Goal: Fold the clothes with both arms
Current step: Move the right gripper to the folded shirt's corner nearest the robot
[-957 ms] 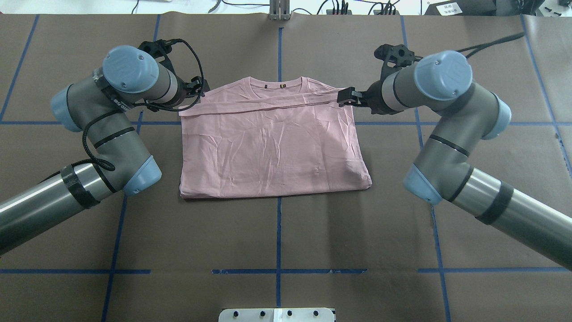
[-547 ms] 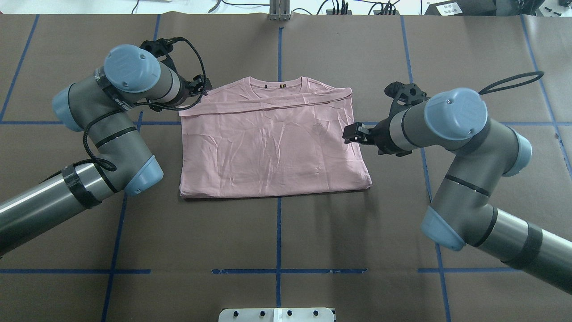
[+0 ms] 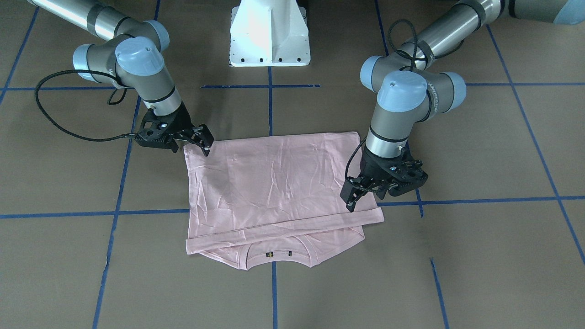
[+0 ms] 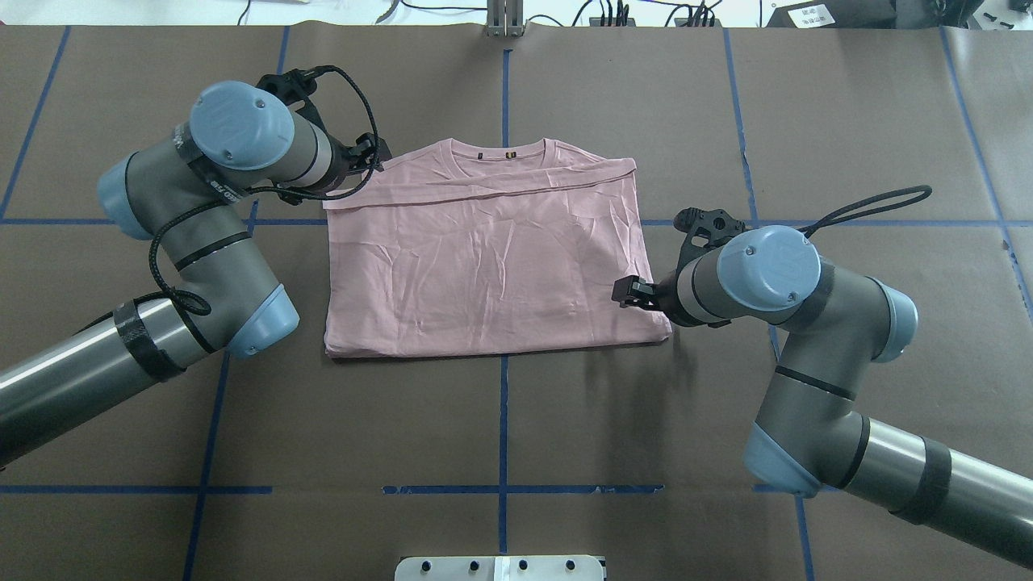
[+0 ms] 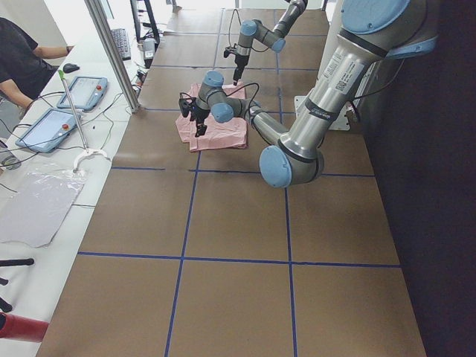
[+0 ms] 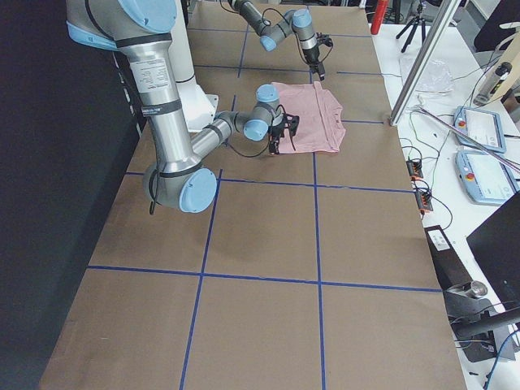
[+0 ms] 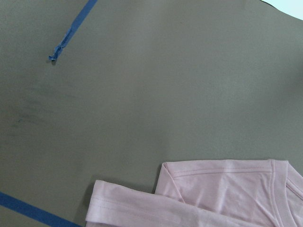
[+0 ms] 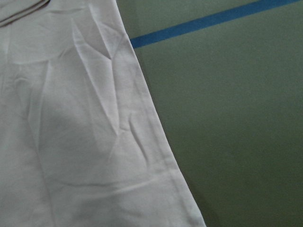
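The light pink T-shirt lies folded flat on the brown table, plain side up, with its collar at the far edge; the dog print is hidden. A folded band crosses it just below the collar. My left gripper is open and empty at the shirt's far left corner, above the table; in the front view it hangs over that edge. My right gripper is open and empty over the shirt's right edge near its near corner, and it also shows in the front view. Both wrist views show shirt edges and no fingers.
Blue tape lines grid the brown table. The white pedestal base stands at the robot's side. A metal post and cables sit at the far edge. An operator's desk with tablets runs along the far side.
My right gripper let go of the folded band at the far right corner and moved back along the shirt's right edge to the near corner. My left gripper shifted slightly toward the shirt.
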